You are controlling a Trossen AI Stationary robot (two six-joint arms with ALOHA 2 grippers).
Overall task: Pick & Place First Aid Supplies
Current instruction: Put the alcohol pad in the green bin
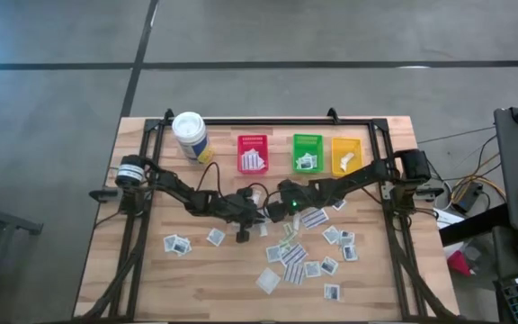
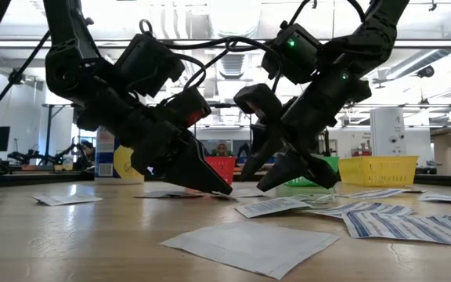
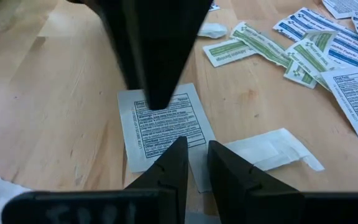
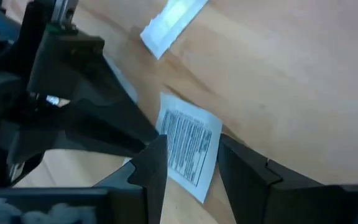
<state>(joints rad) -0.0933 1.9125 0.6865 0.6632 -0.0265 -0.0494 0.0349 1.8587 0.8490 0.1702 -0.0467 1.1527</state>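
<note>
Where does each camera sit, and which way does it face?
High view: above the table, facing straight down; both arms show, left gripper and right gripper meeting mid-table.
Low view: at table-top height, facing level across it; both arms enter from above.
Left wrist view: on the left wrist, facing down at a printed packet; own gripper shows.
Right wrist view: on the right wrist, facing the table; own gripper shows.
Shared: both wrist views show that packet.

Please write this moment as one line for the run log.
left tool: on packet, nearly shut | right tool: open around same packet | table: many packets loose | bins: some packets inside
</note>
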